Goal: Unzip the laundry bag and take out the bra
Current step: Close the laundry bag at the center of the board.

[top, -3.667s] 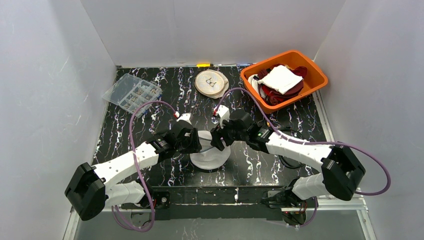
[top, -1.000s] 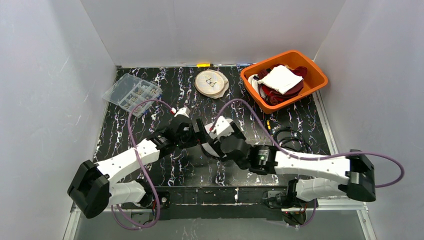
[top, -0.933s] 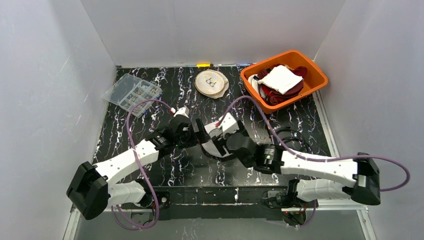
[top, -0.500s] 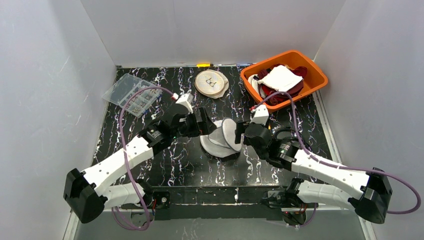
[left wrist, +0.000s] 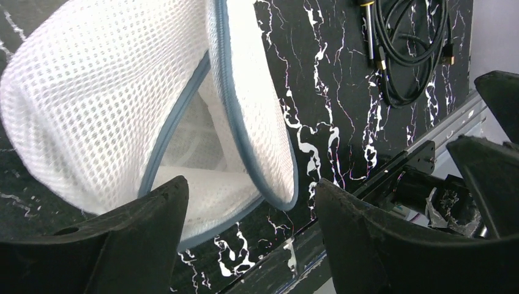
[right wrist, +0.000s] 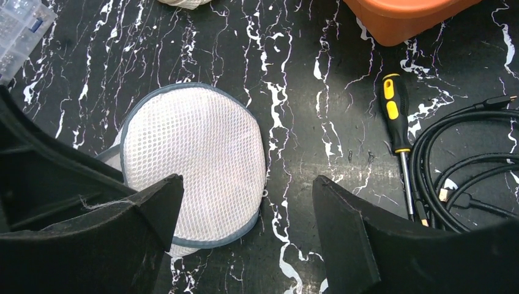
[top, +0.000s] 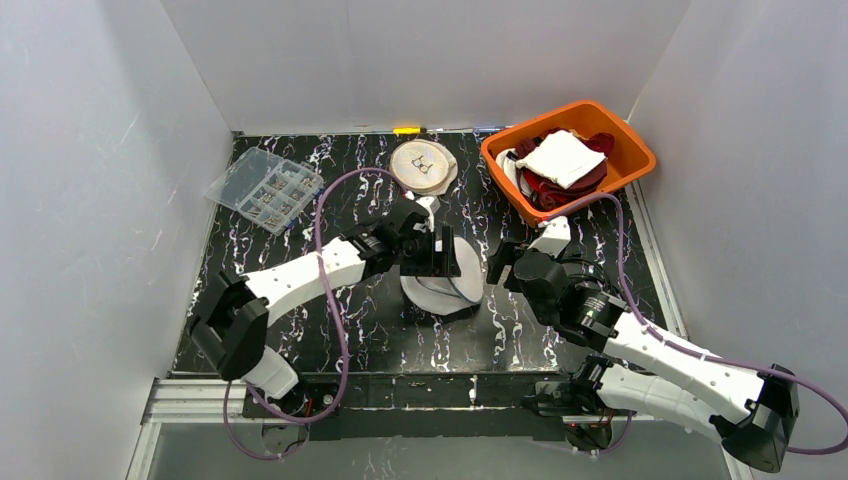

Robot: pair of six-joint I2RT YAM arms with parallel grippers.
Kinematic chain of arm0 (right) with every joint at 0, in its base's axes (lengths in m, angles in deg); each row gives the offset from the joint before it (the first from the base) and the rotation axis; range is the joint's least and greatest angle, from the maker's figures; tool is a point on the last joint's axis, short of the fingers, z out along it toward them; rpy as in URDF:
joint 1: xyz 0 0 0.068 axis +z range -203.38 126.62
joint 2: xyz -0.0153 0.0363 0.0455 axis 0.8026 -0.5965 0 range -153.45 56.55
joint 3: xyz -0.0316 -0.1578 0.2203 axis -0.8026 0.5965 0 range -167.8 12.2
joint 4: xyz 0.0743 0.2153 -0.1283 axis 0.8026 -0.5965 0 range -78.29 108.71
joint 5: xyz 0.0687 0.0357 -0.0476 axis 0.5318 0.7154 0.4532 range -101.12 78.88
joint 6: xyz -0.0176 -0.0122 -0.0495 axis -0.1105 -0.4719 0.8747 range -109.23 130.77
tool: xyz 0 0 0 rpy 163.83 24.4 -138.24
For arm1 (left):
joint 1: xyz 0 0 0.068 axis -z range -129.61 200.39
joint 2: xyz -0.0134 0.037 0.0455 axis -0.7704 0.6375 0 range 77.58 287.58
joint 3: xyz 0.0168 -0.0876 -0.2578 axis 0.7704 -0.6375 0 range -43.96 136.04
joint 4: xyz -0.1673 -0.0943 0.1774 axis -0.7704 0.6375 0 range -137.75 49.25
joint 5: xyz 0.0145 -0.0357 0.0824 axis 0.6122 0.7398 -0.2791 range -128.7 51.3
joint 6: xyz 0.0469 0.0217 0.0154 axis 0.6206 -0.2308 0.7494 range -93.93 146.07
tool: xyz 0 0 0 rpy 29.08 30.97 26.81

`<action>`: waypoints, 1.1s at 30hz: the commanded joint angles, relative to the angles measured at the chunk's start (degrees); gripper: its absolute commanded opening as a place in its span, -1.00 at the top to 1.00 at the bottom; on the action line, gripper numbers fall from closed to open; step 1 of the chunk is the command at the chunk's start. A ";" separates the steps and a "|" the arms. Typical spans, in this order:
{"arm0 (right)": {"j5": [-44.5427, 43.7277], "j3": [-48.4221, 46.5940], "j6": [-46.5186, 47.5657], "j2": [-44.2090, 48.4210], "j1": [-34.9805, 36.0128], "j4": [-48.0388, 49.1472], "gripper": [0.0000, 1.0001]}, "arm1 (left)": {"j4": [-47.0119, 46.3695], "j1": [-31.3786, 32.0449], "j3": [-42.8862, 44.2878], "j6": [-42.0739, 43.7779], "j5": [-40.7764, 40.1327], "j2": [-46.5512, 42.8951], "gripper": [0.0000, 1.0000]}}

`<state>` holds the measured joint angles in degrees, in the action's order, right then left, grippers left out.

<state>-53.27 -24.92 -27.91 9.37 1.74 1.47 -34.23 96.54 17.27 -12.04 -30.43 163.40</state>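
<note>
Laundry bag (top: 437,290) at centre of table (top: 380,335), mesh flap lifted, open along its blue-edged seam. Left end effector (left wrist: 248,193) over the opening, fingers wide apart, gripping nothing. Right end effector (right wrist: 246,184) just right of bag, spread wide, empty. Bra not discernible inside.

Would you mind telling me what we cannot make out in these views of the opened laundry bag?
The bra: left wrist view shows only white mesh inside the laundry bag; its upper flap hides the rest.
Zipper pull: too small to find in any view.
Bag's far side: top view, covered by the left gripper.
Orange bin contents: right wrist view, cut off by the top edge.
</note>
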 commanded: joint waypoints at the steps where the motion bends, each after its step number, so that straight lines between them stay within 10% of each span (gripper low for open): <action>1: -1.18 0.25 -1.40 1.25 -0.33 -0.54 -0.69 | 1.07 -0.05 3.90 1.57 3.43 2.62 -0.41; 9: -0.95 1.74 -1.40 4.78 -0.42 -0.02 -0.69 | -2.11 -0.01 4.40 0.87 4.73 4.88 0.10; 16: -1.63 1.88 -0.58 7.82 -0.40 -1.42 -0.68 | -5.05 -0.03 3.18 -1.08 5.11 2.85 1.00; 33: 0.74 4.41 4.62 11.81 -0.52 1.80 -0.69 | -17.82 -6.59 -11.99 -5.92 14.48 -13.23 1.00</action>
<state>-53.38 -22.43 -24.32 19.71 1.43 -0.30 -48.28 92.87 11.37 -15.55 -20.14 151.14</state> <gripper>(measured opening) 0.846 0.025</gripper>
